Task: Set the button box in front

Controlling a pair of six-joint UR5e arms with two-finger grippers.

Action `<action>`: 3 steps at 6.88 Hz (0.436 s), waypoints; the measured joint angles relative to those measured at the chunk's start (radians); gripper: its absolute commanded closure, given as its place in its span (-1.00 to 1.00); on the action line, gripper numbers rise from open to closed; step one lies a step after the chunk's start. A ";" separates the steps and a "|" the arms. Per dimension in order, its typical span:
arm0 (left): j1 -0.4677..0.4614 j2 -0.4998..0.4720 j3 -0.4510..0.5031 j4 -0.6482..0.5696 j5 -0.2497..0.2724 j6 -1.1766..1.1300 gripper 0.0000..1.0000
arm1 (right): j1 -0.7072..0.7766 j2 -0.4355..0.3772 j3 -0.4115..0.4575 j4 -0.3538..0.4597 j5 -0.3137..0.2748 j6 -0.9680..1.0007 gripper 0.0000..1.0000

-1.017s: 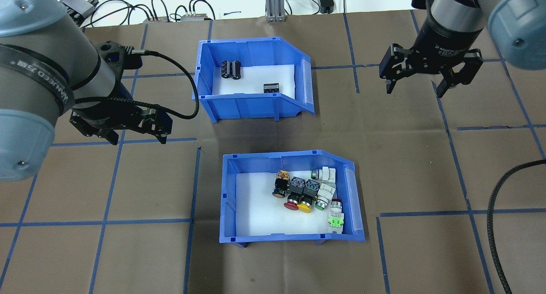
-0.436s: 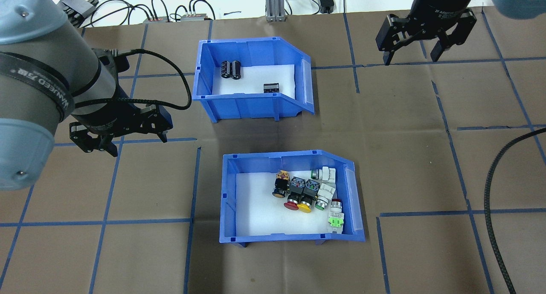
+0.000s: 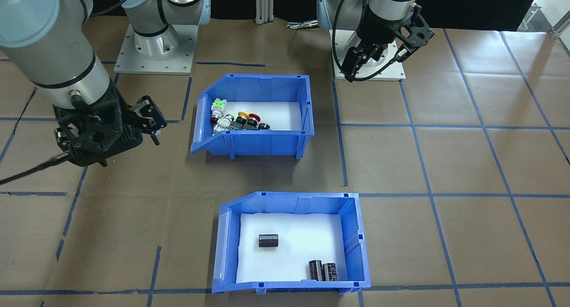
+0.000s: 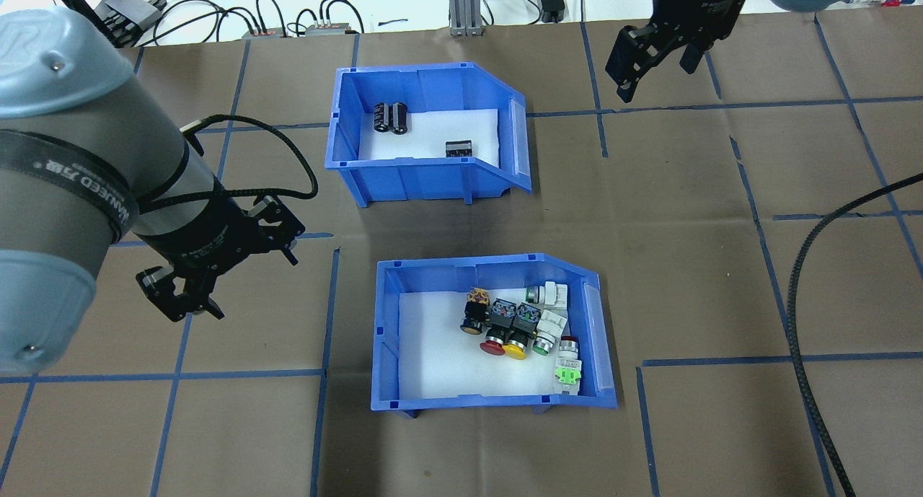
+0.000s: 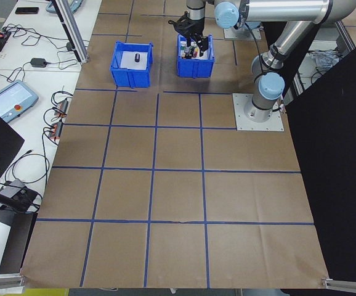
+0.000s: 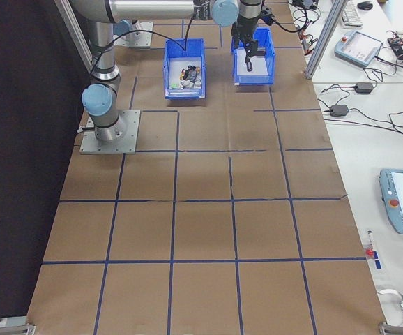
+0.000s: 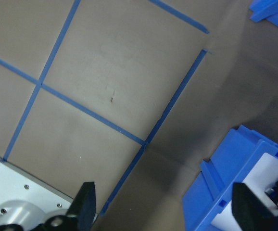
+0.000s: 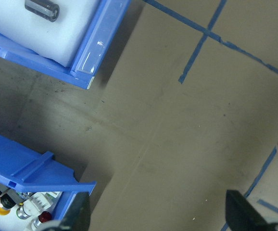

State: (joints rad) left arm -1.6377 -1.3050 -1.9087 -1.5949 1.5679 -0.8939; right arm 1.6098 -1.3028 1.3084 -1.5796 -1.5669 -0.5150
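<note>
Nearest the robot in the overhead view sat the button box (image 4: 497, 396), resting flat on the brown-papered worktop (image 4: 721, 266) with nothing gripping it. Inside, on the white foam liner (image 4: 433, 353), the push-button switches (image 4: 519, 324) were bunched toward its low open side, red, yellow and green caps showing among black and white bodies.

To the box's left, and clear of it, the left gripper (image 4: 220, 270) hung above the worktop with its fingers spread wide and nothing between them. Its wrist camera looked down on blue tape lines (image 7: 172, 106) and caught just a corner of the button box (image 7: 225, 192), the two finger pads apart at the bottom of the frame.

Farther out stood the second blue bin (image 4: 425, 172), apart from the button box with bare paper between them. It held three dark cylinders (image 4: 391, 117), two side by side near the back wall and one lying alone.

Farthest of all, up at the right far edge of the worktop, the right gripper (image 4: 656, 60) hovered well away from both bins, jaws parted and empty. From the front-facing camera it loomed large at the left (image 3: 133, 120), the button box (image 3: 254, 142) behind the other bin (image 3: 289, 284).
</note>
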 measured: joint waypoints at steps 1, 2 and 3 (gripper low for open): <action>-0.066 0.013 -0.024 -0.006 -0.017 -0.215 -1.00 | 0.030 0.052 -0.054 -0.001 0.000 -0.099 -1.00; -0.142 0.017 -0.047 -0.002 -0.025 -0.413 -1.00 | 0.064 0.109 -0.112 0.000 -0.001 -0.179 -1.00; -0.217 0.015 -0.083 0.019 -0.040 -0.584 -0.99 | 0.107 0.169 -0.176 0.000 -0.002 -0.245 -1.00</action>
State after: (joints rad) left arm -1.8544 -1.2897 -1.9916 -1.5757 1.5276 -1.4780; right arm 1.7172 -1.1340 1.1326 -1.5791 -1.5687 -0.7600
